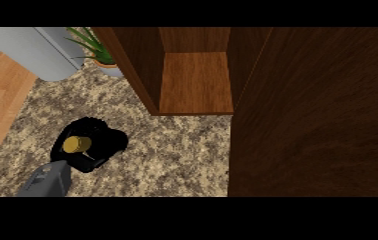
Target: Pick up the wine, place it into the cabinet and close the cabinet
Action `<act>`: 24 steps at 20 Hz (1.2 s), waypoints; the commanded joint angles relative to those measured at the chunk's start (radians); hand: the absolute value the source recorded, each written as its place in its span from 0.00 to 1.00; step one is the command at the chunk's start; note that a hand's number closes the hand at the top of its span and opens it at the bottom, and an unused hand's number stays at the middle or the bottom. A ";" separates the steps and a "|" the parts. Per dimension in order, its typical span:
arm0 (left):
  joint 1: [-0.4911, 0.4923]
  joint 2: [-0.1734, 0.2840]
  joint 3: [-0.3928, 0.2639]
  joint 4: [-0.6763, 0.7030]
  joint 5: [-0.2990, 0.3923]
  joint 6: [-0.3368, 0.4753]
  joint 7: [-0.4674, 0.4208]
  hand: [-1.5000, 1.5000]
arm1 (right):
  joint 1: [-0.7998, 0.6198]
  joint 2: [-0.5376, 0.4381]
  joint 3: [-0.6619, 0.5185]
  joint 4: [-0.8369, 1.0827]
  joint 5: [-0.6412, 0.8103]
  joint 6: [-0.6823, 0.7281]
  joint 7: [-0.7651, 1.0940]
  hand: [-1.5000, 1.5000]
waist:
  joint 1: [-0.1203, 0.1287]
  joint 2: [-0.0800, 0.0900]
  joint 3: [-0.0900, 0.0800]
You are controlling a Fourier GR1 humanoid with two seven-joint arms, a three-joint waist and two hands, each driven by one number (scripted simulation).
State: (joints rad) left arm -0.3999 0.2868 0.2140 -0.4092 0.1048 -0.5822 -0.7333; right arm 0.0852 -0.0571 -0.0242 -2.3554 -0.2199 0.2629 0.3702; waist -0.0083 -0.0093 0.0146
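The left hand (92,144) is the nearest thing in view, coming up from the lower left on its grey forearm (46,181), and its black fingers are curled round the wine (77,144), of which only the round golden top shows from above, ringed by the dark hand that hides the rest of the bottle. Whether the bottle stands on the counter or is lifted off it cannot be told from this steep angle. Under and around the hand spreads the speckled stone counter (177,154). Up and to the right of the hand, well apart from it, stands the cabinet (196,81), its opening showing a warm wooden shelf with darker wooden walls on either side. Farther right of the hand, the cabinet's dark wooden door (306,119) is swung open and fills the whole right side of the view, from top to bottom edge. Straight above the hand, past a stretch of bare counter, a potted plant (96,49) with thin green leaves sits beside the cabinet's left wall, and left of that plant is a rounded grey appliance (40,51) whose kind cannot be made out. At the far left of the hand a strip of lighter wooden surface (11,91) borders the counter. The right hand appears nowhere in the view.
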 commanded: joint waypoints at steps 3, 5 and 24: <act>0.263 -0.136 0.026 -0.049 0.028 0.126 -0.203 1.00 | 0.035 0.000 -0.031 -0.016 -0.007 -0.002 -0.011 0.00 | 0.029 0.004 -0.014; 0.287 -0.135 0.024 -0.127 0.047 0.131 -0.195 1.00 | 0.024 -0.019 -0.043 -0.008 -0.027 0.012 -0.001 0.00 | 0.024 0.005 -0.014; 0.726 -0.283 -0.255 -1.172 0.236 0.241 0.294 1.00 | -0.030 0.009 0.021 -0.001 0.013 -0.028 0.056 0.00 | 0.017 0.007 -0.014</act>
State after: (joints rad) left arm 0.2344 0.0153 0.0003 -1.3726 0.3024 -0.3605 -0.5579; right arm 0.0810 -0.0522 -0.0376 -2.3223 -0.2195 0.2634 0.3598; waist 0.0117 -0.0046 0.0032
